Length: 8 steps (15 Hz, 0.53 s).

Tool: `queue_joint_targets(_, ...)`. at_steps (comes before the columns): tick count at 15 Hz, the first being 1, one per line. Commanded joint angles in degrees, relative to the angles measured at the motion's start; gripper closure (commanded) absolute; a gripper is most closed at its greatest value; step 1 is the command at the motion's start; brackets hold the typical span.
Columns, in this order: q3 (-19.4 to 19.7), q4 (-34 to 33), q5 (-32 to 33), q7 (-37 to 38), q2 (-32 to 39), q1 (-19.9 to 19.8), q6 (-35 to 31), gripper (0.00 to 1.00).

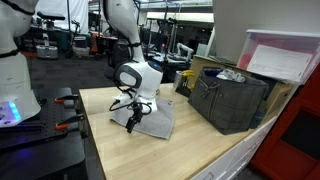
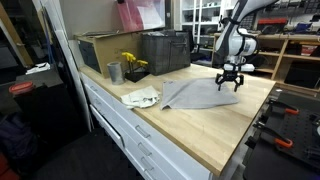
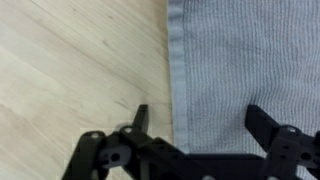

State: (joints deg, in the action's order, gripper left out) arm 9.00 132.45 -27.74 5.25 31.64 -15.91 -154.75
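In the wrist view the black two-fingered gripper [image 3: 200, 128] stands with its jaws spread as wide as they go, and nothing is held between them. One fingertip [image 3: 140, 118] is over the light wooden tabletop [image 3: 80, 60], just beside the hem. The other is over the flat grey ribbed cloth towel [image 3: 250, 60]. Whether either tip touches the surface cannot be told.

The towel looks thin and finely ribbed, smooth in this view, with a stitched hem that runs straight up the frame away from the jaws. It fills the part of the frame beside the bare wood.

In both exterior views the gripper [image 1: 130, 116] hangs pointing down at one end of the towel [image 1: 157, 123], near the middle of the tabletop [image 1: 110, 145]. In an exterior view the towel [image 2: 195, 95] lies spread out in a rough rectangle. Its long axis runs along the bench from the gripper [image 2: 229, 82] toward a crumpled pale rag [image 2: 140, 97] just beyond its other end.

Farther back stand a small metal cup [image 2: 114, 72] and a dark fabric tote bag [image 2: 165, 50], well apart from the gripper.
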Motion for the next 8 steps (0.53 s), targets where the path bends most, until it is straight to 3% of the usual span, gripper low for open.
queue_joint_targets(1,-0.3,-1.8,0.8,2.5,0.6,-1.2,-0.5,0.0)
queue_joint_targets(3,-0.6,-3.1,0.3,2.3,0.8,-2.2,0.1,0.0)
queue_joint_targets(4,-1.2,-3.6,-0.2,1.5,0.9,-3.0,0.2,0.25)
queue_joint_targets(5,-1.7,-4.1,-0.7,1.2,1.1,-3.7,0.5,0.26)
queue_joint_targets(8,-3.7,-4.9,-2.4,0.3,1.7,-5.8,0.9,0.49)
